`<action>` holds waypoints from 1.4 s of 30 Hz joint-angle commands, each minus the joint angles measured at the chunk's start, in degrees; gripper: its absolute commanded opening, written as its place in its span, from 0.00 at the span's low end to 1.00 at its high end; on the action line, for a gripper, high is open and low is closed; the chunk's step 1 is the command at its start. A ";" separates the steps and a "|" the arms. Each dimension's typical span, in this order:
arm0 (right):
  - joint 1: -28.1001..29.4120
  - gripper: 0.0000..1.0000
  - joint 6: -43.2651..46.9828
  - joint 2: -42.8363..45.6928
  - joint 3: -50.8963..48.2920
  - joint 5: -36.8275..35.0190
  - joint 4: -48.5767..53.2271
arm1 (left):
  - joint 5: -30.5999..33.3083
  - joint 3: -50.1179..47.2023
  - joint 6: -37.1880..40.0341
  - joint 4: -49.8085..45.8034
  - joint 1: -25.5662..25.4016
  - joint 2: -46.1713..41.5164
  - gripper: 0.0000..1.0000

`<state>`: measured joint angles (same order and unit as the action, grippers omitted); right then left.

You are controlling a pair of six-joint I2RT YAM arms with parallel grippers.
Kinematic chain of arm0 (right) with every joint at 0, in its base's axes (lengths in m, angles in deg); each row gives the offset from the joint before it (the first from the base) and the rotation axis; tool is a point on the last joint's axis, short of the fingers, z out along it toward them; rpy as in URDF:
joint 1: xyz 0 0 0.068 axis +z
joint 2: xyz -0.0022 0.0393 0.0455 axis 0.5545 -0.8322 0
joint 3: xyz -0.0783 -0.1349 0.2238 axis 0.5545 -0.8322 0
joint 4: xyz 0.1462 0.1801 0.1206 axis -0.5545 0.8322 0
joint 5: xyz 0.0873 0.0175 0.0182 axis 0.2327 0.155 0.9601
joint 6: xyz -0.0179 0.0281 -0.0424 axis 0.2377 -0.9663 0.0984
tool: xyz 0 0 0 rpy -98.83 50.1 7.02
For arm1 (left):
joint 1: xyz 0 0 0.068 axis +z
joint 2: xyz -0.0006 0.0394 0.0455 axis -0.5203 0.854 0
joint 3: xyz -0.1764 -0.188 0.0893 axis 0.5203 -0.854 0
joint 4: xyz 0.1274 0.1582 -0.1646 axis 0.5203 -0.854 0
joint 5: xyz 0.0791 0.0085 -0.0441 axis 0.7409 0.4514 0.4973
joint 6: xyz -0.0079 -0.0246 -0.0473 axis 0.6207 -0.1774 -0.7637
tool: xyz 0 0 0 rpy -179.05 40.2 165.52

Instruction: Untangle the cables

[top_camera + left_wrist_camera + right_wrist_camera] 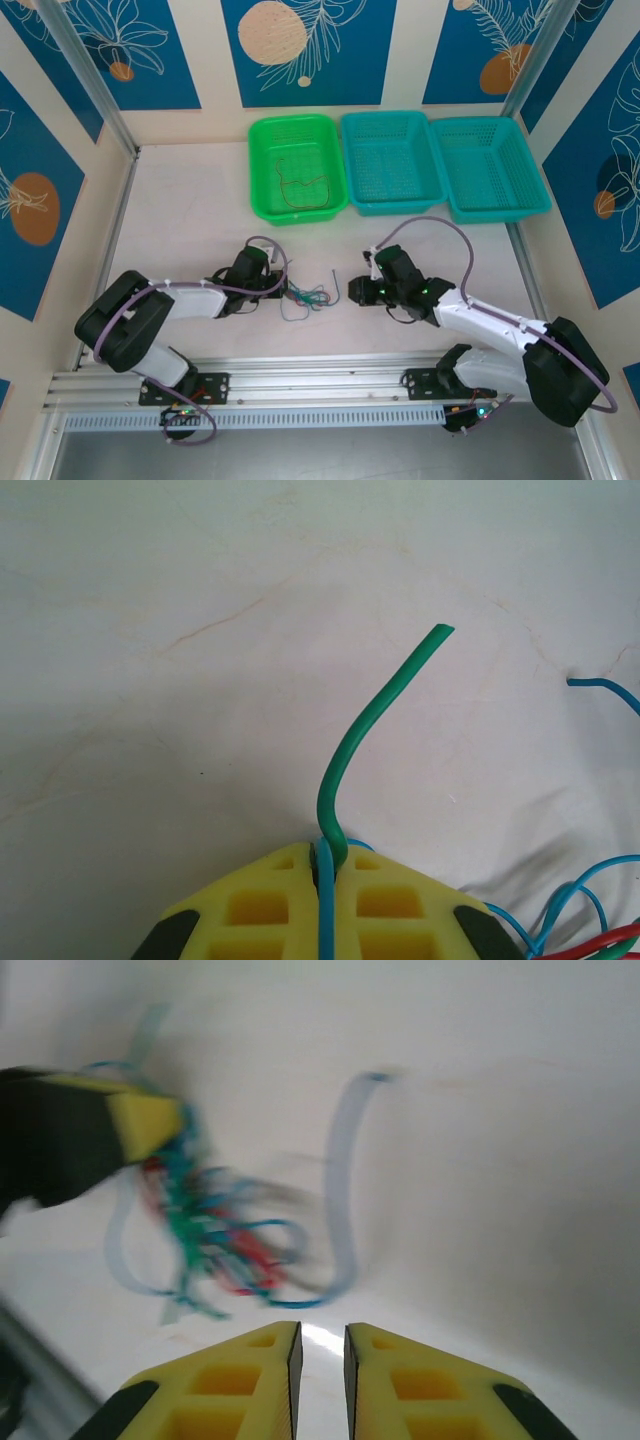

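The cables lie in one tangle on the table, on the arms' side of the green basket and well apart from it, roughly below its right half. Three colours show in the knot: green, blue and red; how many strands of each cannot be told through the blur.

One green cable rises out of the left gripper and curves up to a free cut end. One blue cable runs between the same two yellow fingers, which are pressed together on both.

One more blue-grey cable, bent like a hook, lies just right of the tangle, a little nearer the green basket.

One thin red cable lies looped inside the green basket.

The left gripper sits below the basket's left part, at the tangle's left edge. The right gripper is below and right of the basket; its fingers stand a narrow slit apart with nothing between them.

Two teal baskets stand in a row right of the green one, making three baskets.
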<state>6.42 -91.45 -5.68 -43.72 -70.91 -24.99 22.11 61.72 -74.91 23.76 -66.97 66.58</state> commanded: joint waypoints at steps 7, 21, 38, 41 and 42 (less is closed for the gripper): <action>1.43 0.24 13.62 -14.37 8.48 11.81 -4.33 | 0.77 0.06 1.58 -1.63 0.70 3.19 0.00; 1.43 0.28 15.26 -21.75 5.83 11.82 -10.69 | 0.94 -0.15 2.10 -2.86 0.67 1.98 0.00; 0.86 0.30 13.44 -22.05 1.46 10.50 -18.99 | 0.99 -0.41 1.79 -2.66 0.68 1.70 0.00; 0.70 0.19 13.05 -23.17 1.66 10.75 -20.50 | 1.33 -0.75 1.86 -3.09 0.68 1.01 0.00; 0.69 0.14 12.82 -23.05 1.57 10.67 -21.00 | 1.59 -0.79 1.96 -3.35 0.64 0.84 0.00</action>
<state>7.19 -78.14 -28.43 -43.55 -61.20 -43.07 21.73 61.78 -73.97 23.65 -66.82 66.47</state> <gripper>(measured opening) 0.171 0.050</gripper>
